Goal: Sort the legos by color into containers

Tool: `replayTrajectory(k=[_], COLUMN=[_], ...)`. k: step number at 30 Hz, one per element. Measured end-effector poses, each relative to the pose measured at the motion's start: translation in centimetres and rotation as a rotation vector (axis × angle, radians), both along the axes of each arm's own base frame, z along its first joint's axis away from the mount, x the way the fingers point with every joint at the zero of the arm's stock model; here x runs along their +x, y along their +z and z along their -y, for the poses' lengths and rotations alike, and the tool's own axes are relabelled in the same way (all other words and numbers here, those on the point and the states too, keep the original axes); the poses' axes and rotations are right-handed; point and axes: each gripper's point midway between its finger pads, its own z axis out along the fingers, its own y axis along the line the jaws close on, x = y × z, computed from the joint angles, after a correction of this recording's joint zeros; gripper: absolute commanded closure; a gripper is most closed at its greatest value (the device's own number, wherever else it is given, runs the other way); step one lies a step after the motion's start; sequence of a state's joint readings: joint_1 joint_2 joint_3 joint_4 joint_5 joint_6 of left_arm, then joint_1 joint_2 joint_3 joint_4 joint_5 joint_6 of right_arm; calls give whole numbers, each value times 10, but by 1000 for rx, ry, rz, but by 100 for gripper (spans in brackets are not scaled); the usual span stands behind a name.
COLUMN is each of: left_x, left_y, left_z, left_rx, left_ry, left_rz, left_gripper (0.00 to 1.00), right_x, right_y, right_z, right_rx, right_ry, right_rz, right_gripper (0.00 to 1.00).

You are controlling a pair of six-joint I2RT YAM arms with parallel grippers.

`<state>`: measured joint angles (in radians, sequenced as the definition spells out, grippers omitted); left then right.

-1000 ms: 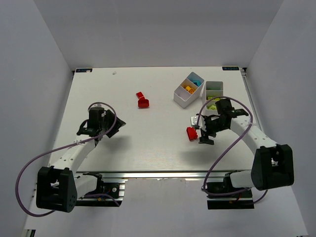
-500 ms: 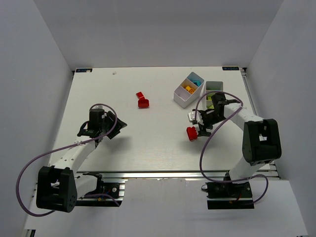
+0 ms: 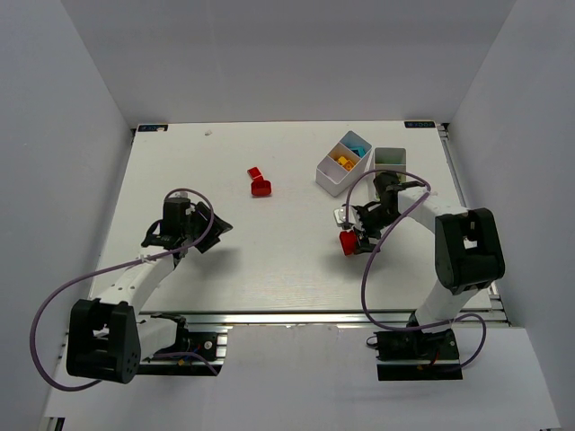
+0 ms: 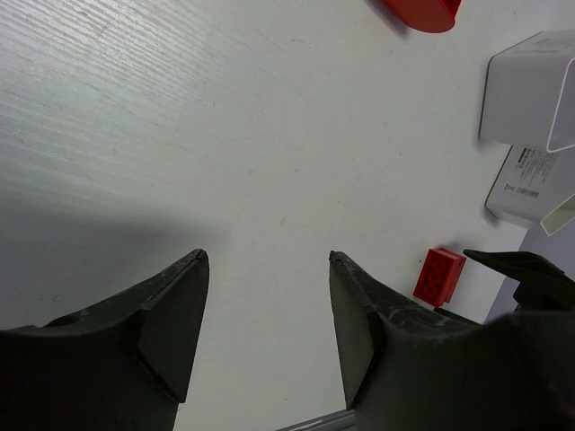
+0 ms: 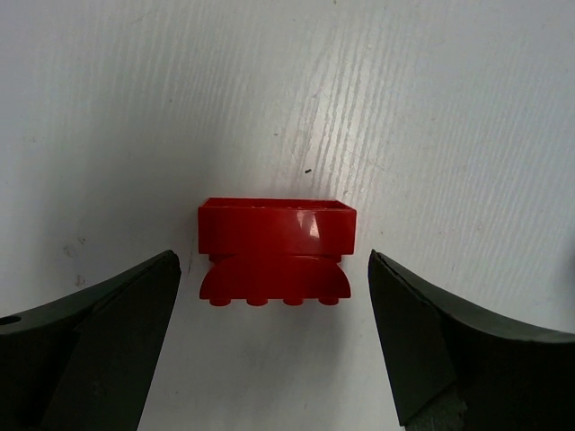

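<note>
A red lego (image 5: 277, 247), two bricks stuck together, lies on the white table between my right gripper's (image 5: 271, 260) open jaws, touching neither finger. From above, that lego (image 3: 348, 243) sits under the right gripper (image 3: 359, 235). Two more red legos (image 3: 254, 172) (image 3: 261, 188) lie mid-table. The containers stand at the back right: one (image 3: 329, 176) holds cyan, yellow and orange bricks, the other (image 3: 390, 158) is partly hidden by the right arm. My left gripper (image 3: 214, 226) hovers open and empty over bare table at the left (image 4: 267, 256).
A small white labelled piece (image 3: 341, 215) shows just behind the red lego, fixed to the right gripper. In the left wrist view the same lego (image 4: 438, 276) and a container (image 4: 530, 90) show far off. White walls enclose the table.
The right arm has folded inward, bringing its open gripper left and down around the red lego. The left arm has barely moved.
</note>
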<state>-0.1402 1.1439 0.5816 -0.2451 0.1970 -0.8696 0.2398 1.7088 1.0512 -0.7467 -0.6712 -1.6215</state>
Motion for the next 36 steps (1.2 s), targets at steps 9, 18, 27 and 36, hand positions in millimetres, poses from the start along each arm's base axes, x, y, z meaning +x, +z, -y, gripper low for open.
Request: replayTrajectory(k=[9, 18, 27, 36], left_x=[1, 4, -1, -2], left_y=[-1, 8, 4, 8], left_z=[1, 23, 58, 65], left_rx=[-5, -62, -122, -149], left_ry=[-3, -66, -179, -215], left_rz=[-1, 36, 30, 39], left_gripper=[34, 33, 33, 32], right_x=[17, 11, 2, 0], right_y=[-9, -22, -20, -20], right_z=[6, 7, -2, -3], right_rx=[-53, -77, -67, -75], right_ry=[-75, -69, 20, 78], right_rz=[20, 13, 66, 94], right_gripper=[11, 11, 13, 17])
